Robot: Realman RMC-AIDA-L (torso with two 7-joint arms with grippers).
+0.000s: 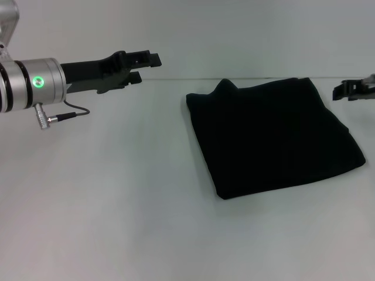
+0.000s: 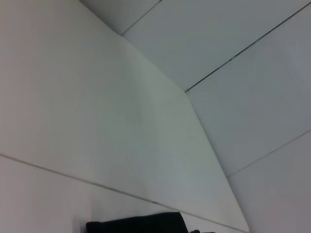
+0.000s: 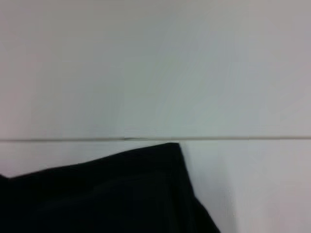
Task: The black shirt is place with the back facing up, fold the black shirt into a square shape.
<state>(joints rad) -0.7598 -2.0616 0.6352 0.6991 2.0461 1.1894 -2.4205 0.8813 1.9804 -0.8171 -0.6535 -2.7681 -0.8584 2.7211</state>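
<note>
The black shirt (image 1: 272, 137) lies folded into a rough square on the white table, right of centre, with a small bump at its far left corner. No print shows. My left gripper (image 1: 145, 67) hangs in the air at the far left, well clear of the shirt, open and empty. My right gripper (image 1: 351, 89) is at the right edge, just beyond the shirt's far right corner and not touching it. The right wrist view shows the shirt's corner (image 3: 107, 194) against the table. A dark edge of cloth (image 2: 136, 225) shows in the left wrist view.
The white table (image 1: 105, 199) runs back to a white wall, with the seam (image 1: 176, 80) just behind the shirt. A grey cable and plug (image 1: 61, 117) hang from my left wrist.
</note>
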